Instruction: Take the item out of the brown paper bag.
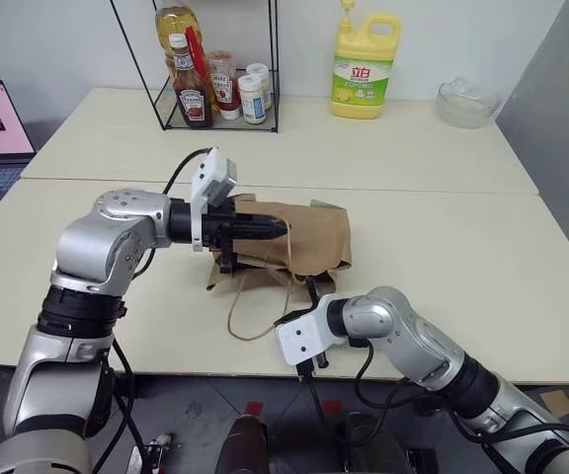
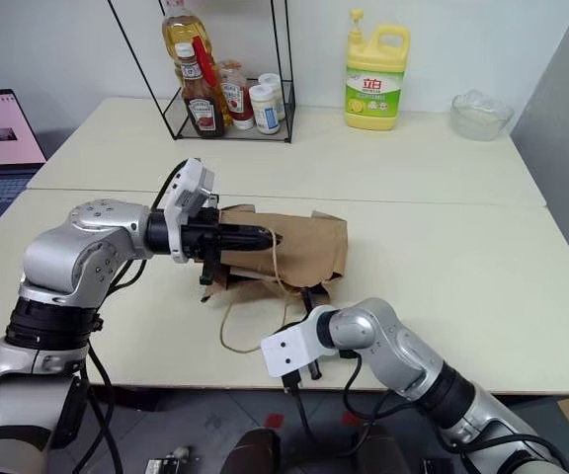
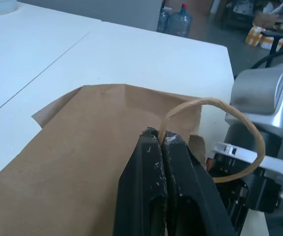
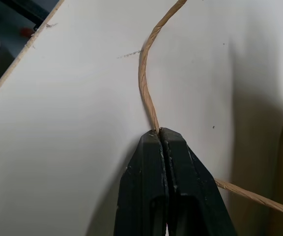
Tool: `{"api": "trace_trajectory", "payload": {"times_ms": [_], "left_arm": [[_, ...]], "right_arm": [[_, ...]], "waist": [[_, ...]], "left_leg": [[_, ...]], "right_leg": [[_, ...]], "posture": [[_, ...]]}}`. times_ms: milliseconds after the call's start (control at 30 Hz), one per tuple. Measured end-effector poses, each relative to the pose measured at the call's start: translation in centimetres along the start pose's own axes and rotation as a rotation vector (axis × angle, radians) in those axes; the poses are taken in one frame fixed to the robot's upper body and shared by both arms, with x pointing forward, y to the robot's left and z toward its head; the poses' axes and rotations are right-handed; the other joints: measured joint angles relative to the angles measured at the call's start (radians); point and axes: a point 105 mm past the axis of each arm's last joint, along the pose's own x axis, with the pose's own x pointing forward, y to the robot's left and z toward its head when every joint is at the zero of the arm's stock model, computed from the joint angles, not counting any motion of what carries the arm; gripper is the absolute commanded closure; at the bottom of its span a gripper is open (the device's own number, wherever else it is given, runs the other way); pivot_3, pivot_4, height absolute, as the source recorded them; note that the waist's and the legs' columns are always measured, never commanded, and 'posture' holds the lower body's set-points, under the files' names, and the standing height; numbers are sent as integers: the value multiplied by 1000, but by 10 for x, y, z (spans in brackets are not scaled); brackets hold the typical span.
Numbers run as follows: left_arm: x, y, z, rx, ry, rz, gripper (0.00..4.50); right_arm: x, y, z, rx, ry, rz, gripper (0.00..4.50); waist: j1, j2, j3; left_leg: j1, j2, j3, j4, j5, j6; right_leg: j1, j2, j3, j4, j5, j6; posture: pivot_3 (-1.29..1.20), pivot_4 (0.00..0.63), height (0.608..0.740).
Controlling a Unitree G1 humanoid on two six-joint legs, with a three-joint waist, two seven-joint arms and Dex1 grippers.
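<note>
The creased tan kraft paper bag point(image 1: 299, 237) lies flat beneath the left end effector point(image 3: 162, 139), which pinches one beige cord handle point(image 3: 230, 142); the right end effector point(image 4: 159, 132) pinches the other cord handle point(image 4: 144, 73).

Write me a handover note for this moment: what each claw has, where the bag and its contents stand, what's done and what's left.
Left claw: shut on one thin beige cord handle above the bag.
Right claw: shut on the other cord handle, low near the table's front edge.
Creased brown paper bag: lying on its side on the cream table.
Done: both handles gripped.
Left: open the bag's mouth and take out the item; it cannot be seen from here.
</note>
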Motion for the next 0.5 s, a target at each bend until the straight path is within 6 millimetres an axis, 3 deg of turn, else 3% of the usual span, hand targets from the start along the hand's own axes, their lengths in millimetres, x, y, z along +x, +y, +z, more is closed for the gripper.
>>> {"api": "trace_trajectory", "payload": {"times_ms": [500], "left_arm": [[6, 31, 30, -41, -140, 128, 4500]], "right_arm": [[-6, 4, -1, -63, 18, 32, 4472]], "waist": [[3, 0, 0]], "left_leg": [[0, -1, 0, 0, 1, -2]], "right_leg": [[1, -1, -1, -1, 0, 0]], "posture": [[0, 150, 740]]}}
